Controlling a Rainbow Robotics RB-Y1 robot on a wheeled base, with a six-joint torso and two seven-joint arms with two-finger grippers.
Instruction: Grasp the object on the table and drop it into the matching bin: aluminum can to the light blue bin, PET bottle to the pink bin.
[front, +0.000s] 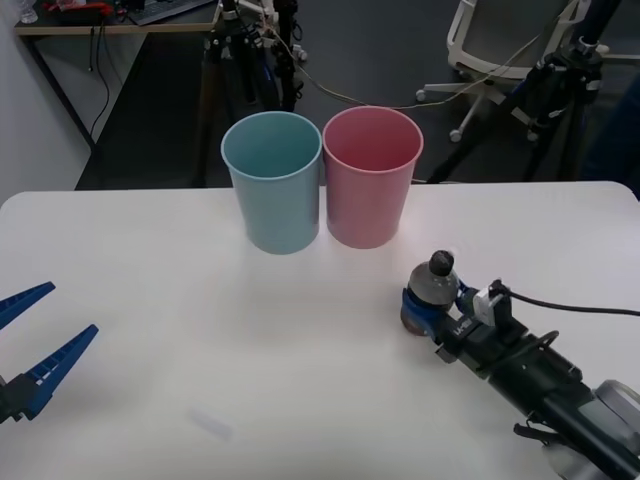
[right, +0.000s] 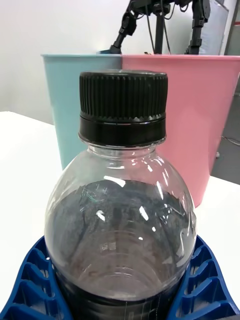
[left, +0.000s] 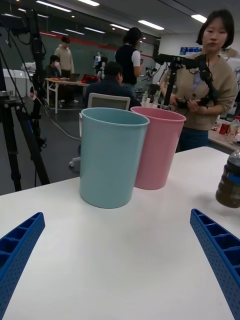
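Observation:
The PET bottle (front: 434, 284), clear with a dark cap and dark brownish liquid, is held upright above the white table (front: 200, 330) at the right, in front of the pink bin (front: 371, 180). My right gripper (front: 424, 307) is shut on the bottle's lower body. In the right wrist view its blue fingers (right: 35, 280) hug both sides of the bottle (right: 120, 210). The light blue bin (front: 273, 185) stands touching the pink bin's left side. My left gripper (front: 35, 345) rests open and holding nothing at the table's left edge.
Both bins sit near the table's far edge. In the left wrist view the light blue bin (left: 111, 157) and pink bin (left: 157, 147) stand ahead, with the bottle (left: 231, 182) off to one side. Tripods and an office chair (front: 500, 50) stand beyond the table.

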